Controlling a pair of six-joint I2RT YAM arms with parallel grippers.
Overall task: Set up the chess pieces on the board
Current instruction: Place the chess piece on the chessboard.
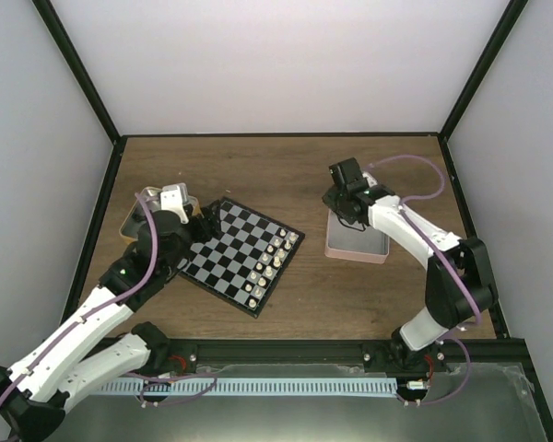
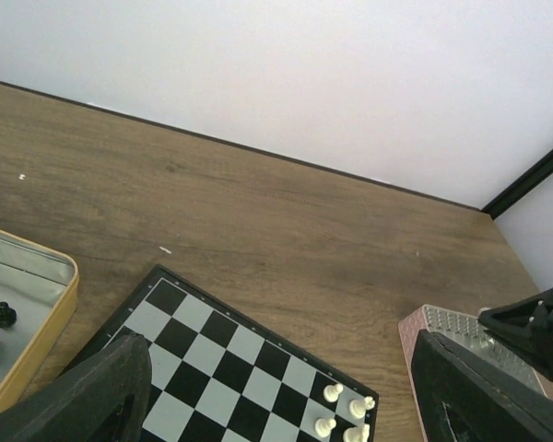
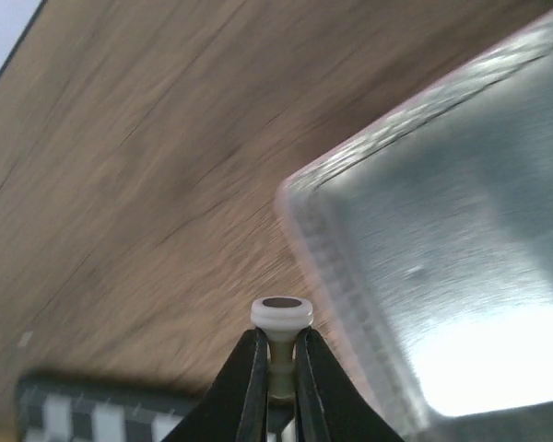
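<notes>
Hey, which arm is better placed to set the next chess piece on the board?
Right. The right gripper is shut on a cream-white piece beside the pink tray, ready to carry to the board. The left gripper is open and empty.

Soft, even light fills the top view, with only faint shadows on the table [image 1: 286,166] beneath the arms. The left wrist view is bright and crisp right out to its edges. The right wrist view is streaked with blur across the wood; only the white chess piece [image 3: 282,318] near the lens is sharp, and white glare washes out the floor of the tray [image 3: 332,267] at lower right.
</notes>
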